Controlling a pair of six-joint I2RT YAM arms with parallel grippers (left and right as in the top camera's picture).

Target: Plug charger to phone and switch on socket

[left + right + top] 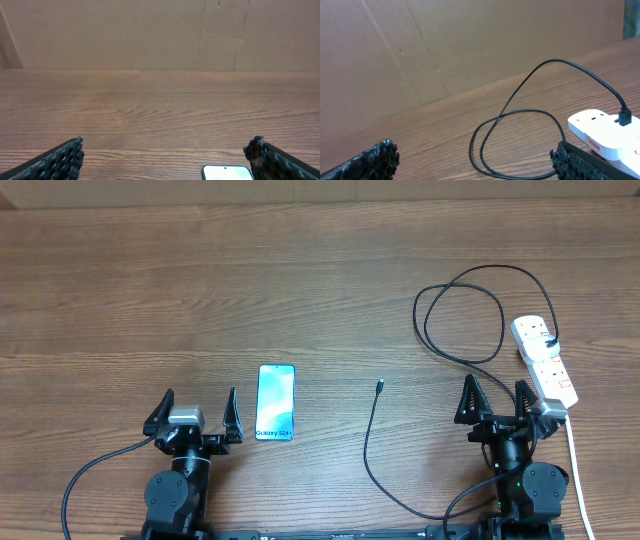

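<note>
The phone (276, 403) lies flat on the wooden table, blue-cyan screen up, "Galaxy S24+" text at its near end; its top edge shows in the left wrist view (227, 172). The charger cable (455, 320) loops at the right; its connector tip (380, 387) lies free right of the phone, its plug in the socket. The loop shows in the right wrist view (520, 130). The white socket strip (544, 365) lies at far right, also in the right wrist view (600, 132). My left gripper (196, 412) is open and empty left of the phone. My right gripper (497, 401) is open and empty beside the socket.
The socket's thick white cord (578, 475) runs toward the front edge at right. A brown cardboard wall (160, 35) stands behind the table. The charger cable's lower run (385, 480) curves across the table in front of the right arm.
</note>
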